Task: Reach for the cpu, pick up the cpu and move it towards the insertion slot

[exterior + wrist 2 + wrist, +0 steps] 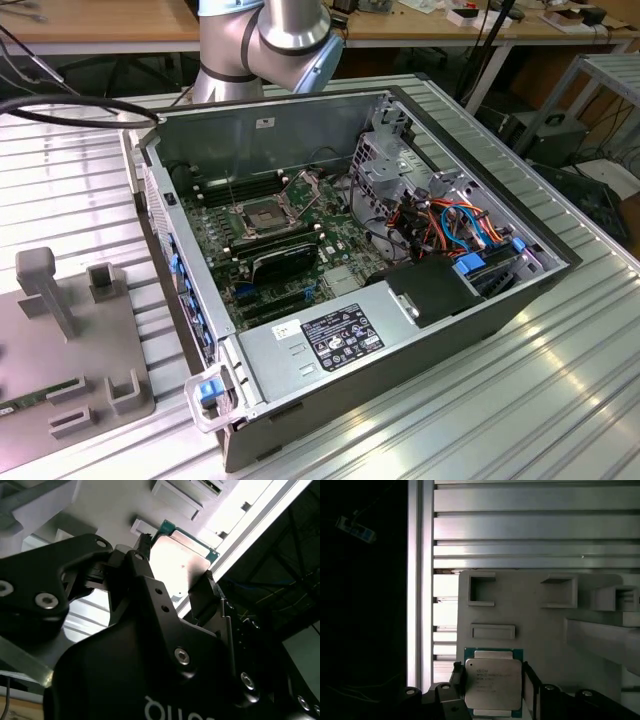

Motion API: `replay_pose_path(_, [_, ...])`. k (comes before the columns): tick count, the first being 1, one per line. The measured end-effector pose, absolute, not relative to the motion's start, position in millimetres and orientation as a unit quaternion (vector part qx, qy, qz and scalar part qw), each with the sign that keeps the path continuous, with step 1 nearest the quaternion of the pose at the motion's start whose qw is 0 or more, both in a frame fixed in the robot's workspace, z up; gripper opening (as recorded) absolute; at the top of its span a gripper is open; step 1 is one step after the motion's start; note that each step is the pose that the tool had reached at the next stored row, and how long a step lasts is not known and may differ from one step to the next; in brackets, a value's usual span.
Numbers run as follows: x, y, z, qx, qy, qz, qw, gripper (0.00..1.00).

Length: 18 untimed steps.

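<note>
Silvery-beige, the cpu (493, 686) is gripped on two sides by the clenched claw (491, 676), over the grey holder plate (545, 630) near an edge of the desk (520, 527).

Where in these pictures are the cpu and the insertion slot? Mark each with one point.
cpu (493, 685), first wrist view, middle of its silvery lid.
insertion slot (258, 213), exterior view, its dark centre.

The cpu (493, 682) sits clamped in my gripper (175, 562), over the fixture plate (40, 340) at the table's (560, 400) edge, on the exterior view's left. The insertion slot (252, 213) lies inside the computer case (270, 125) mid-table.
</note>
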<state>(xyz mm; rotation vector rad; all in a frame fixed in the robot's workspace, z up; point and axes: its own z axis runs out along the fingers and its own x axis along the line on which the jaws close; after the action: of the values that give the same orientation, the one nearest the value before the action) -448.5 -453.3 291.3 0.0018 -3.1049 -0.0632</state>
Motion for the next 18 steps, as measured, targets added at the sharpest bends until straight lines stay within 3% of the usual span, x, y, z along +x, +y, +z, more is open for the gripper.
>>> replay_pose_path(18, [-448.5, -453.3, 363.1, 0.001, -1.000, -0.020, 0.018, 0.55])
